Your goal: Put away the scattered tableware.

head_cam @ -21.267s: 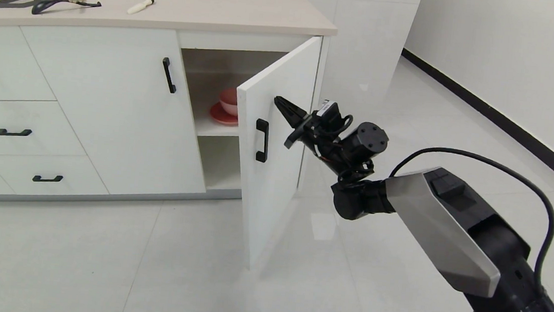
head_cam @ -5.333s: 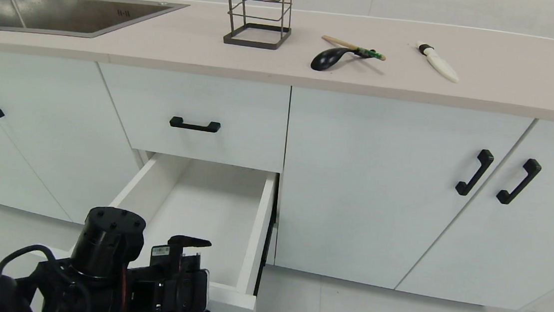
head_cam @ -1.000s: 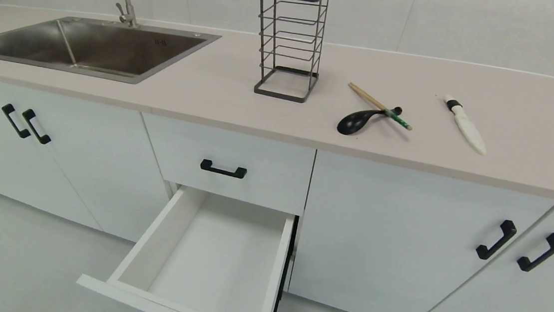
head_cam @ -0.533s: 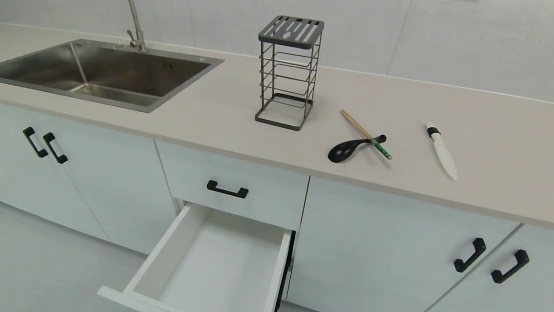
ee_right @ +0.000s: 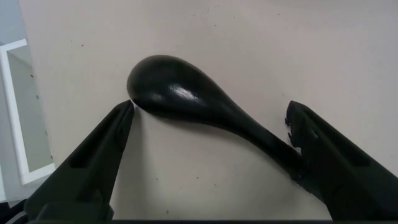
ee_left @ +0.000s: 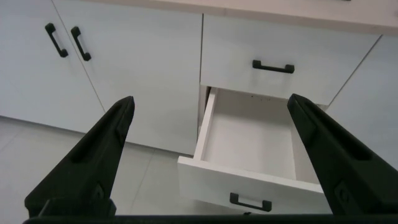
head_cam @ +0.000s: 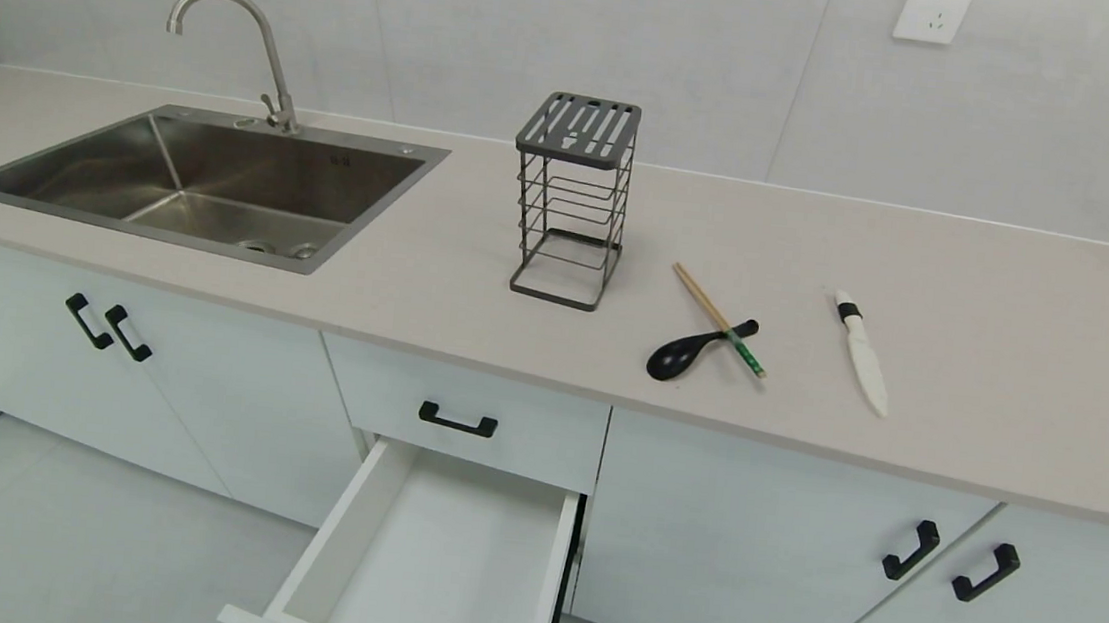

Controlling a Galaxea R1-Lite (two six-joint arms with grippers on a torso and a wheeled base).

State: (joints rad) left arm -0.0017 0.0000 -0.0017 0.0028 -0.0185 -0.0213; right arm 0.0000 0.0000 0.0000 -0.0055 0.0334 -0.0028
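We see a black spoon (head_cam: 686,353) lying on the counter (head_cam: 991,370), with chopsticks (head_cam: 715,316) crossing its handle and a white knife (head_cam: 862,356) nearby. The right gripper (ee_right: 210,107) is nearly closed by the spoon, and one finger hides the handle's end. The left gripper (ee_left: 211,102), spread and holding nothing, faces the open drawer (ee_left: 249,134), whose front is cut off in the head view.

left gripper (ee_left: 210,99) spread wide, right gripper (ee_right: 209,106) nearly closed

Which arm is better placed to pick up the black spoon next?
Right, probably: the right gripper is close to the black spoon, while the left gripper points at the open drawer.
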